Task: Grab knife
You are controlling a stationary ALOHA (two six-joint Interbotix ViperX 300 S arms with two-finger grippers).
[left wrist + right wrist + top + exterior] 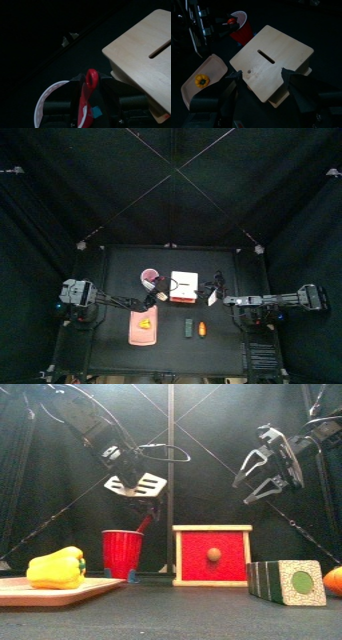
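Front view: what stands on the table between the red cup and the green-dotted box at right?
The red wooden box with a round knob stands between the red cup and the green-dotted box; the front view shows it.

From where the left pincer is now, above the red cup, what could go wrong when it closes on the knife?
1. The left pincer may pinch only the knife handle's tip and slip.
2. Pulling sideways could tip the red cup, since the knife leans inside it.
3. The wooden box stands close beside the cup and could be bumped.

Robot lab: black-curtained pen [80, 188], small table [120, 263], two arms.
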